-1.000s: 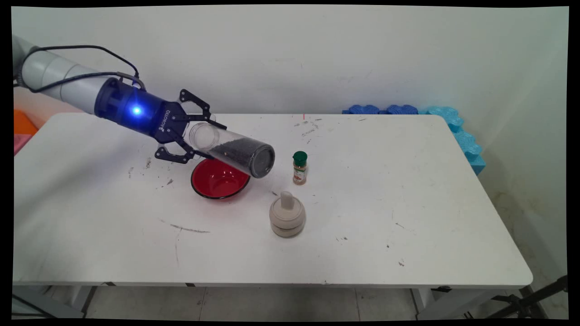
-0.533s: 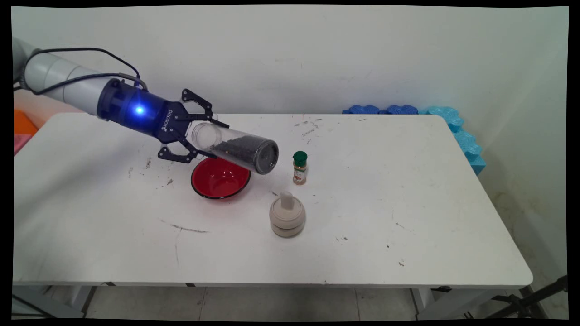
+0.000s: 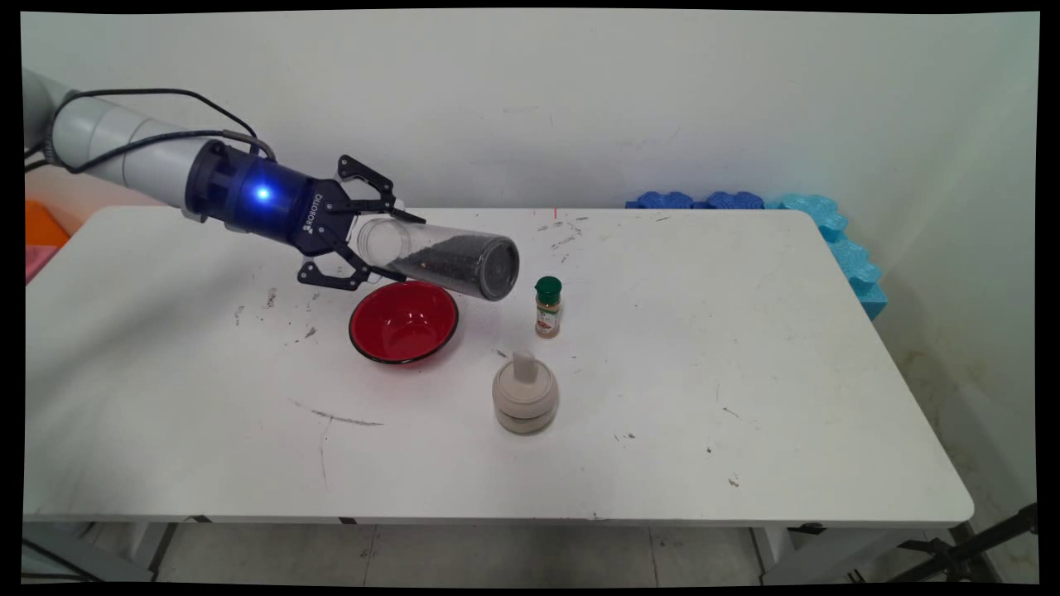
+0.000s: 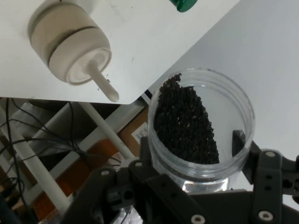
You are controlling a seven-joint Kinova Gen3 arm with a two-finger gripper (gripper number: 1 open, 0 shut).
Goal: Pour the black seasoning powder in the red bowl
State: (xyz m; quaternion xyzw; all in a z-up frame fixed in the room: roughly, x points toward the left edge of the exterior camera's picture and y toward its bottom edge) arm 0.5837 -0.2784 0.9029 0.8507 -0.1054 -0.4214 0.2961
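My gripper (image 3: pixel 387 242) is shut on a clear plastic jar (image 3: pixel 443 261) that lies almost level in the air, its bottom end toward the right. Black grains fill the jar's lower side (image 4: pixel 184 123). The jar hangs just above the far rim of a red bowl (image 3: pixel 403 323) on the white table (image 3: pixel 745 372). In the hand view my gripper (image 4: pixel 194 149) clasps the jar near its mouth end, one fingertip (image 4: pixel 239 140) showing through the clear wall.
A small spice bottle with a green cap (image 3: pixel 547 306) stands right of the bowl. A beige round lidded pot with a knob (image 3: pixel 524 393) sits in front of it, also seen as the beige pot (image 4: pixel 70 44). Blue foam blocks (image 3: pixel 795 215) line the table's far right edge.
The arm has risen and the jar has levelled out from a downward slant, uncovering the bowl's far right rim.
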